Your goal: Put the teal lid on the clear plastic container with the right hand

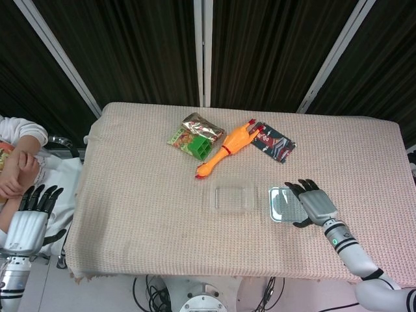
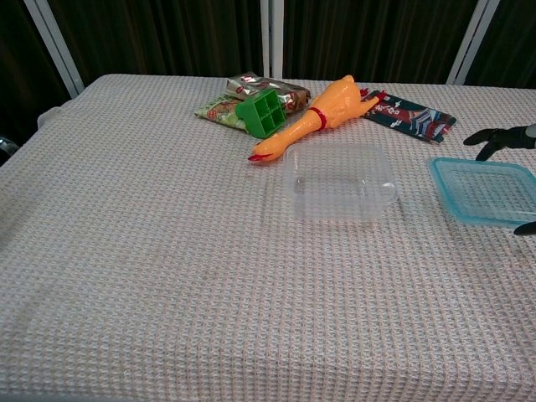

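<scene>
Robot test lab or demo booth, not a home. Dark pleated curtains (image 1: pixel 130 45) with pale metal frame bars (image 1: pixel 203 52) back a table under a beige waffle-weave cloth (image 1: pixel 143 195). Loose cables (image 1: pixel 153 296) hang beneath. A seated person's folded arms (image 1: pixel 16 162) show at the left edge.

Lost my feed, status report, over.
Right hand holds teal lid, raised off the cloth. Left hand open, off the table. Clear plastic container uncovered, nothing between them.
</scene>
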Action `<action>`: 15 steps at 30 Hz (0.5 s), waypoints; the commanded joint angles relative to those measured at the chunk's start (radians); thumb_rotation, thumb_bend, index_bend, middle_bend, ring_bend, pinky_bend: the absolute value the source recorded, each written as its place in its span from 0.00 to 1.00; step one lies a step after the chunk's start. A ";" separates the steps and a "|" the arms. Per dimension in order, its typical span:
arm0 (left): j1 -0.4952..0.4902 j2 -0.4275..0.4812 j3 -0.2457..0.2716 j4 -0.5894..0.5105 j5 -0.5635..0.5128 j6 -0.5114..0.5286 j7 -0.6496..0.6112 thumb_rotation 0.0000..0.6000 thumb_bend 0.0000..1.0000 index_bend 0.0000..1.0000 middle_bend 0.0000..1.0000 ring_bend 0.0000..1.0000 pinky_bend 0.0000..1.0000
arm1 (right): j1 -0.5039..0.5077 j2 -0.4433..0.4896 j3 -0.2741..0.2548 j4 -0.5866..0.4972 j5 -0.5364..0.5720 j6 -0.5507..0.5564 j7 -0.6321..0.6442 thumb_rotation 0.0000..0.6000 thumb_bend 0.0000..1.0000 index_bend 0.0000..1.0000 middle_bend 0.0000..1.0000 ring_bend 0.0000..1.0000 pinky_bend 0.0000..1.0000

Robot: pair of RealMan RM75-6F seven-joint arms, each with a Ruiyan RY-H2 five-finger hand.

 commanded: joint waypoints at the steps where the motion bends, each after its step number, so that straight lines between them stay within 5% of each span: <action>1: 0.000 -0.003 0.001 0.010 0.004 0.002 -0.012 1.00 0.06 0.11 0.09 0.01 0.01 | 0.012 0.093 0.032 -0.139 0.024 0.014 0.000 1.00 0.07 0.03 0.36 0.00 0.00; 8: -0.004 -0.017 0.003 0.055 0.017 0.004 -0.056 1.00 0.06 0.11 0.09 0.01 0.01 | 0.144 0.047 0.082 -0.273 0.264 -0.003 -0.208 1.00 0.07 0.03 0.35 0.00 0.00; 15: -0.003 -0.031 0.005 0.093 0.018 0.005 -0.091 1.00 0.06 0.11 0.09 0.01 0.01 | 0.312 -0.086 0.112 -0.277 0.530 0.066 -0.416 1.00 0.07 0.03 0.34 0.00 0.00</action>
